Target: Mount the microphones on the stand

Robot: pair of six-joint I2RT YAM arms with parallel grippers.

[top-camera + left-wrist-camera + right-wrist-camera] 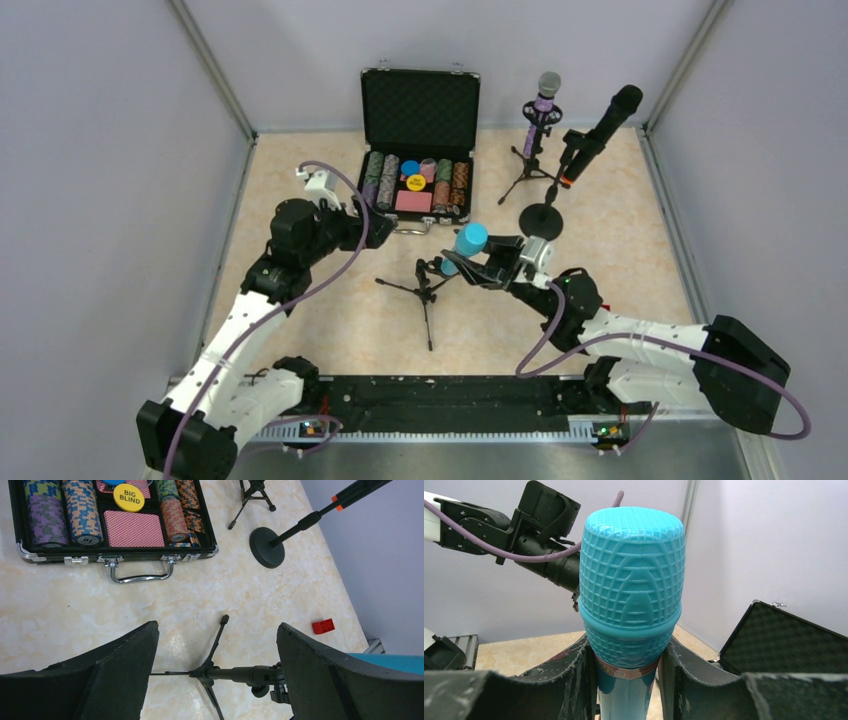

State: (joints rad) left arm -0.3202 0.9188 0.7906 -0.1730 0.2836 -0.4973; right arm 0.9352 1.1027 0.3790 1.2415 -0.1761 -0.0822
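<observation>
Grips the turquoise microphone (631, 580) in the right tool (480, 262), pinching the body on both sides just under the ribbed head. Holds it above the middle of the tabletop (650, 230), tilted, tail end down by the clip of the small tripod stand (428, 285); contact with that clip hard to judge from above.

Hangs the left tool (216, 627) wide apart and empty over bare tabletop, just on the near side of the poker chip case (418, 150), with the small tripod stand showing between its fingers in the wrist view.

At the middle of the far edge: the case, lid up, chips and cards inside.

Toward the far right corner: the purple microphone (543, 110), seated upright in a second tripod stand (527, 172). Just beside it, the black microphone with the orange end (600, 130), slanted in the clip of a round-base stand (541, 220).

Near the right edge, well apart from the stands: a small red block (323, 626).
</observation>
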